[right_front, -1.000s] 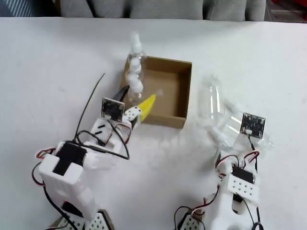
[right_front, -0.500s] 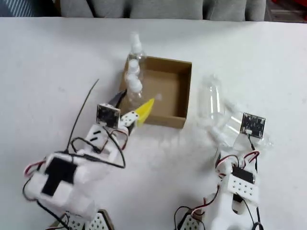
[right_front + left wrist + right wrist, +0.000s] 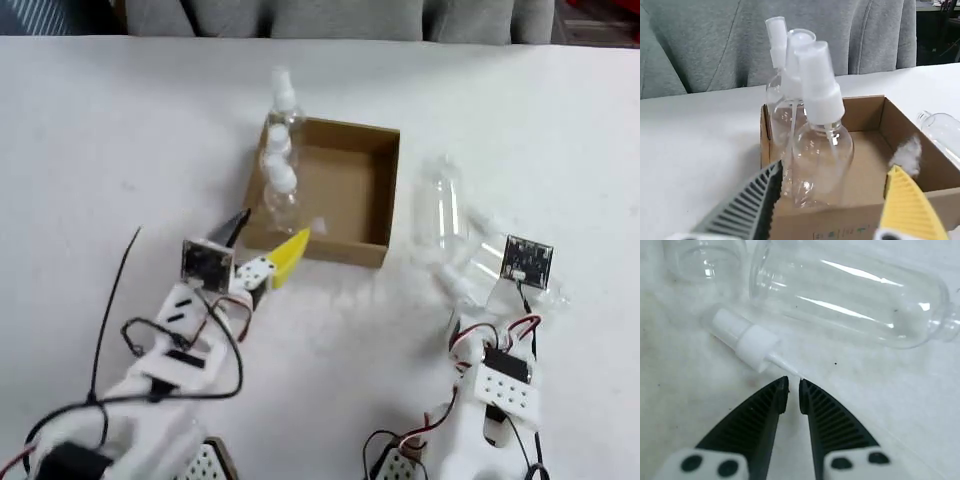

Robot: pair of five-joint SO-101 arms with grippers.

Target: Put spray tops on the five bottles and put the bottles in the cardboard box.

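The cardboard box [image 3: 375, 150] stands open at mid-table. Three clear bottles with white spray tops stand in a row along its left wall; the nearest bottle [image 3: 282, 190] [image 3: 822, 150] is at the front corner. My left gripper [image 3: 262, 243] [image 3: 835, 172] hangs open just outside the box's front left corner, its black and yellow fingers apart from that bottle. To the right of the box lie two clear uncapped bottles [image 3: 440, 210] [image 3: 850, 295] and a loose spray top [image 3: 455, 282] [image 3: 747, 337]. My right gripper [image 3: 791, 385] is slightly open just short of the spray top's thin tube.
White table [image 3: 120, 130] all round, with free room left of the box and at the back. Grey chair backs [image 3: 715, 40] stand behind the far edge. Both arm bases and their cables [image 3: 110, 300] take up the front edge.
My left arm has drawn back from the box toward the front left, gripper open, leaving the third bottle standing inside. The right arm has not moved.
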